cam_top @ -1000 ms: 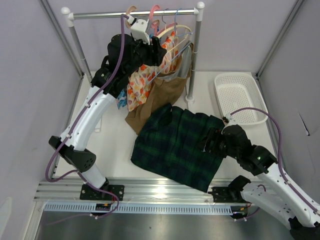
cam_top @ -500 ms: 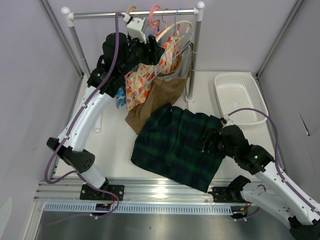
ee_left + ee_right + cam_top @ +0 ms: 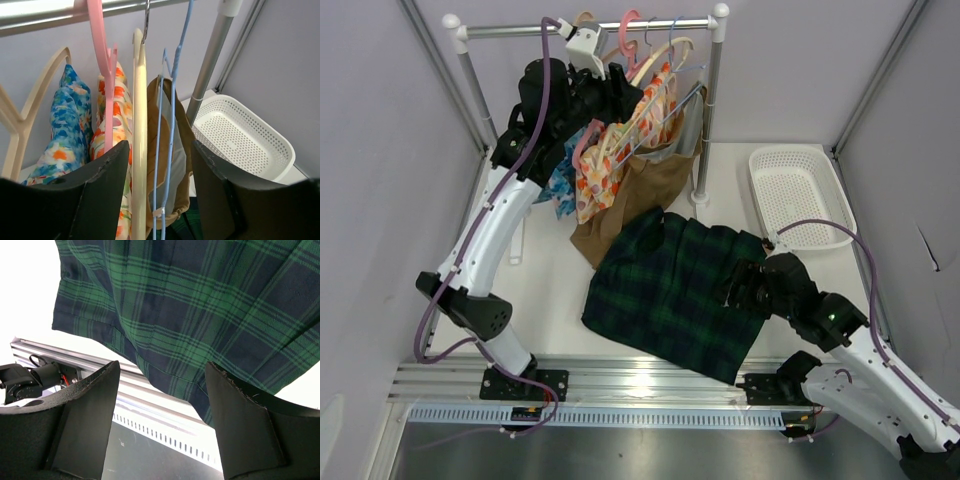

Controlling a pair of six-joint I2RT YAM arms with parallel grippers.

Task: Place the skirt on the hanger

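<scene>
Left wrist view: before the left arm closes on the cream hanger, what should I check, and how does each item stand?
1. The left end effector is open: ok.
2. The cream hanger sits between its fingers: ok.
3. The hanger's hook is on the rail: ok.
4. Only that hanger is in the gap: not ok, the blue wire hanger lines up there too.
5. The skirt lies unheld on the table, with the right end effector open over it: ok.

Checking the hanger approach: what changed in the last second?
The left gripper moved up and left toward the rail, and the floral garments shifted with it. Its jaws are open with the hanger between them, nothing gripped. The skirt stayed flat, and the right gripper stayed open over its right edge.
</scene>
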